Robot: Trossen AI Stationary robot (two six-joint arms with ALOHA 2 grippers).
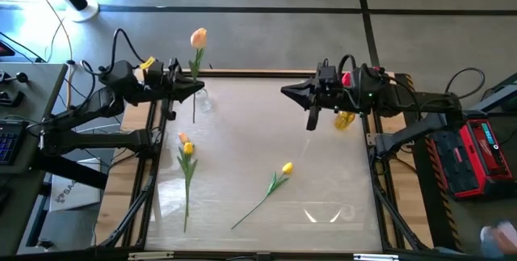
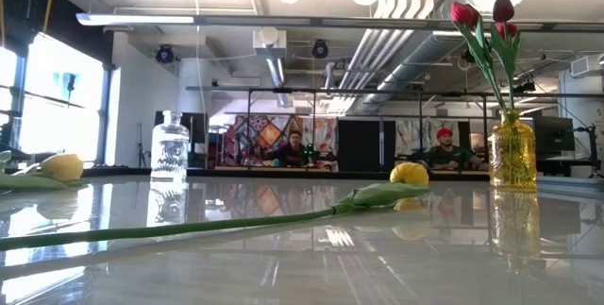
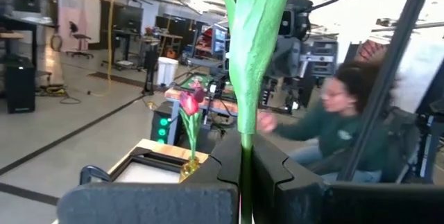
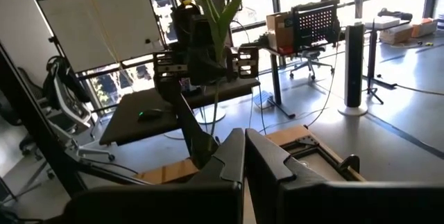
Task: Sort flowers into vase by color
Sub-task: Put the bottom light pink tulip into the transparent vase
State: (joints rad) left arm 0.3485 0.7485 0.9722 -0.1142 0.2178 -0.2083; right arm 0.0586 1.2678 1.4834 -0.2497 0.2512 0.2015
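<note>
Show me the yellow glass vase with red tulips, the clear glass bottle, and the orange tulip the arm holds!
yellow glass vase (image 2: 513,157), low view, on its belly.
clear glass bottle (image 2: 169,150), low view, on its body.
orange tulip (image 1: 198,38), high view, on its head.

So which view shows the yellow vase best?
The low view: the yellow vase stands whole and unblocked, holding red tulips. The high view hides most of it under the right arm; the left wrist view shows it small; the right wrist view misses it.

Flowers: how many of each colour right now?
Red or maroon tulips, in amber vase: 3
Yellow tulips, lying on table: 2
Orange tulip, in left end effector: 1
Total: 6 flowers
</note>
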